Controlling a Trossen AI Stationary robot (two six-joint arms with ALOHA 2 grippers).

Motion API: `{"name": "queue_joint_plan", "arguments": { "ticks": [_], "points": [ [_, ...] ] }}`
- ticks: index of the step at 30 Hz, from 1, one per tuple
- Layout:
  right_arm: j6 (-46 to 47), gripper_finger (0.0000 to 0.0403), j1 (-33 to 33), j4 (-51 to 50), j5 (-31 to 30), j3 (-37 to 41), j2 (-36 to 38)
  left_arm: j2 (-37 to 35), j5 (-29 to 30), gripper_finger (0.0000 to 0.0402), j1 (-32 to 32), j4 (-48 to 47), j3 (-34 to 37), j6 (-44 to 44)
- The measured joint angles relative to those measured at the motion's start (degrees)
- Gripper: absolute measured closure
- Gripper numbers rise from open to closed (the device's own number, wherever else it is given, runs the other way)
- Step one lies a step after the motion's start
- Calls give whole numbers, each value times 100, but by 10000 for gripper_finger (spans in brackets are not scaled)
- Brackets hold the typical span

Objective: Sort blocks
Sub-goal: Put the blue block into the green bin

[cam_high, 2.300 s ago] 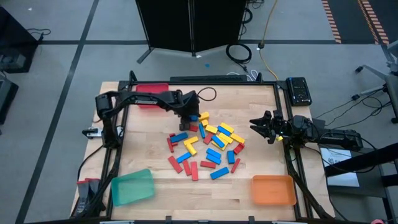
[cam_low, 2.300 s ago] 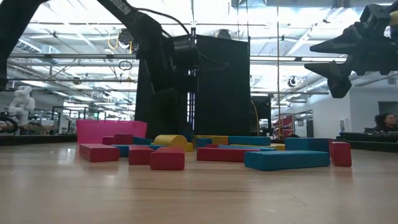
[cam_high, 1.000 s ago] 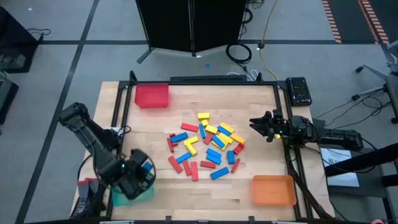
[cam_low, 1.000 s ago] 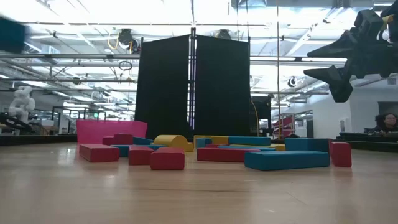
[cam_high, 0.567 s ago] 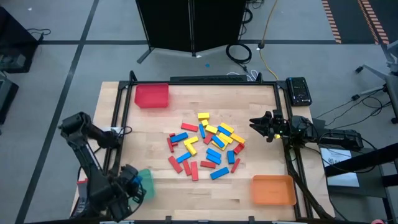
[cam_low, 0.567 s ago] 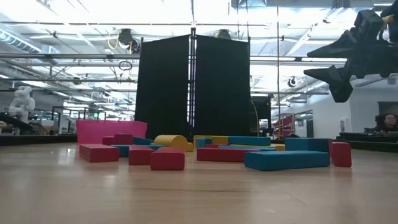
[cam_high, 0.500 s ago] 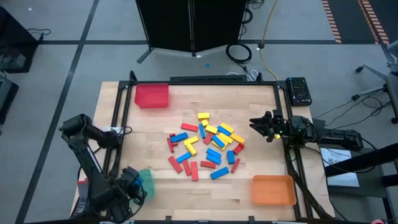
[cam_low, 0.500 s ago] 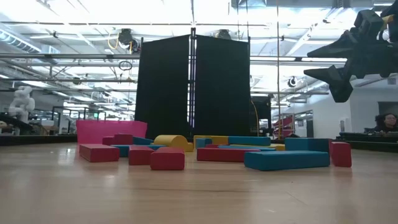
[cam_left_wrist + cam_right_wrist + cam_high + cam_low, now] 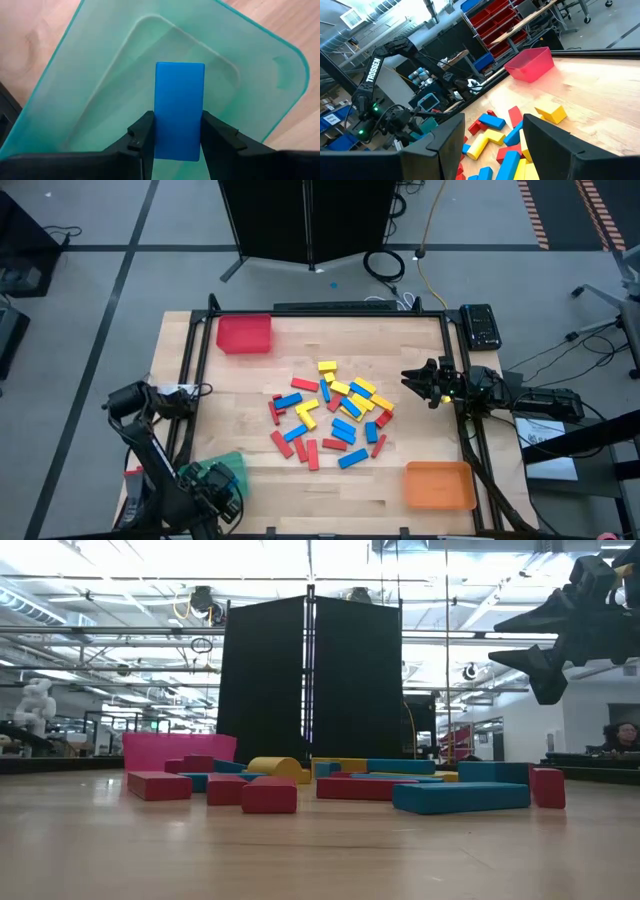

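Note:
My left gripper (image 9: 214, 486) hangs over the green tray (image 9: 232, 467) at the table's near-left corner, shut on a blue block (image 9: 179, 107); the tray (image 9: 250, 65) fills the left wrist view beneath it. The other blocks (image 9: 330, 416), red, blue and yellow, lie flat in a loose pile at the table's middle, also seen in the low view (image 9: 460, 796) and the right wrist view (image 9: 492, 131). My right gripper (image 9: 408, 379) waits open above the table's right edge, pointing toward the pile (image 9: 505, 640) (image 9: 492, 145). My left gripper pinches the blue block between its two fingers (image 9: 144, 131), one on each long side, near the end closest to the wrist (image 9: 179, 145). The fingers come from above, pointing down, and lie along the block. The block's free end (image 9: 180, 70) sticks out past the fingertips over the tray.
A red tray (image 9: 244, 333) sits at the far-left corner and an orange tray (image 9: 438, 485) at the near-right corner. Bare wood lies between the pile and each tray. The table frame's dark rails (image 9: 186, 420) run along both sides.
My left arm has folded back toward the near-left corner, its gripper moving a long way from the pile to over the green tray with the blue block still held. The right arm and the pile have kept still.

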State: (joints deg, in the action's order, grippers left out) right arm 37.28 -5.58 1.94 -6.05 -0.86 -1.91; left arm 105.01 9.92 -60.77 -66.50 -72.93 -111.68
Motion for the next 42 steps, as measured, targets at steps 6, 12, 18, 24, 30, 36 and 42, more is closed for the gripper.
{"name": "queue_joint_plan", "arguments": {
  "ticks": [6, 12, 18, 24, 30, 36, 42],
  "points": [
    [0, 204, 0, 0, 3, 0, 2, -138, -174, 163, 19, 5, 2, 4],
    [112, 204, 0, 2, 8, 0, 2, -444, -401, 80, 189, 7, 4, 117],
    [113, 204, 1, 22, 11, 2, 2, -1476, 284, 78, 762, -256, -92, 1006],
    [107, 204, 2, 25, 12, 2, 2, -2665, 1918, 82, 1815, -925, -144, 2129],
    [96, 204, 2, 26, 12, 2, 2, -3010, 2118, 82, 3881, -62, -144, 5191],
    [101, 204, 2, 28, 28, 2, 2, -2638, 1072, 82, 5648, 926, -144, 7585],
    [77, 204, 2, 28, 40, 2, 2, -1970, 321, 82, 6624, 1047, -144, 8874]
  ]
}}
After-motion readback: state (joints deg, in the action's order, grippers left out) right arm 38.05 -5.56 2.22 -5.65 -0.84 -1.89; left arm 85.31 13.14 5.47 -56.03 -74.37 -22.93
